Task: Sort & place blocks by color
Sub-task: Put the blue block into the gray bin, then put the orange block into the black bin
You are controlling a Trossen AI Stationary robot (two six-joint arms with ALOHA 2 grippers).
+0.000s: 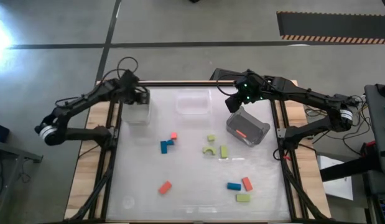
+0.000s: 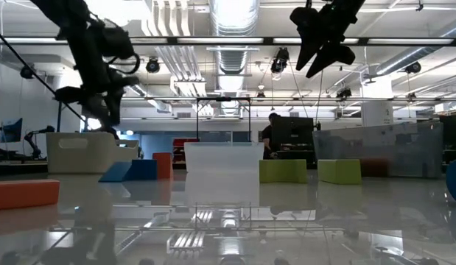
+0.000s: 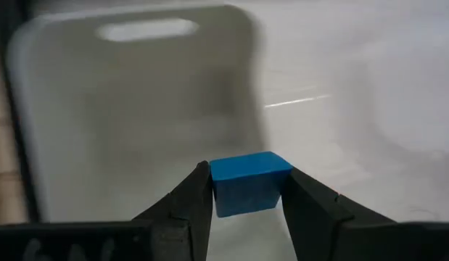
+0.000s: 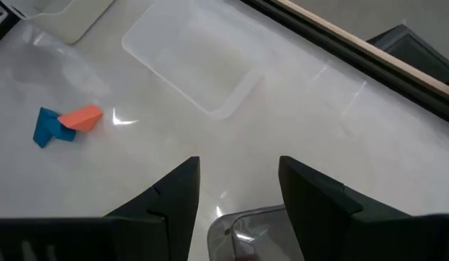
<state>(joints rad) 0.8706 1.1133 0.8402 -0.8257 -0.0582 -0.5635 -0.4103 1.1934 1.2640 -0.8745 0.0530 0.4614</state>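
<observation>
My left gripper (image 3: 246, 172) hangs over the white bin (image 1: 137, 112) at the table's far left, shut on a blue block (image 3: 247, 190). My right gripper (image 4: 239, 163) is open and hovers above the far rim of the grey bin (image 1: 248, 129), which holds a red block (image 1: 242, 132). Loose blocks lie flat on the table: a blue one (image 1: 166, 146) touching an orange one (image 1: 173, 135), green bricks (image 1: 224, 151) and a green arch (image 1: 209, 150) mid-table, an orange one (image 1: 165, 186), and a blue (image 1: 234, 186), red (image 1: 247, 183) and green (image 1: 243, 198) group near the front. My left gripper pinches the blue block by two opposite side faces (image 3: 217, 185), one finger (image 3: 191, 199) on each. The fingers point down from above. The block is lifted clear, level, above the white bin's inside (image 3: 137, 94).
A clear shallow bin (image 1: 193, 102) sits at the far middle between the white and grey bins. Wooden table edges and dark frame rails (image 1: 111, 155) run along both sides. Open tabletop lies at the near left. Beyond the table, a person (image 2: 270, 132) stands in the room.
</observation>
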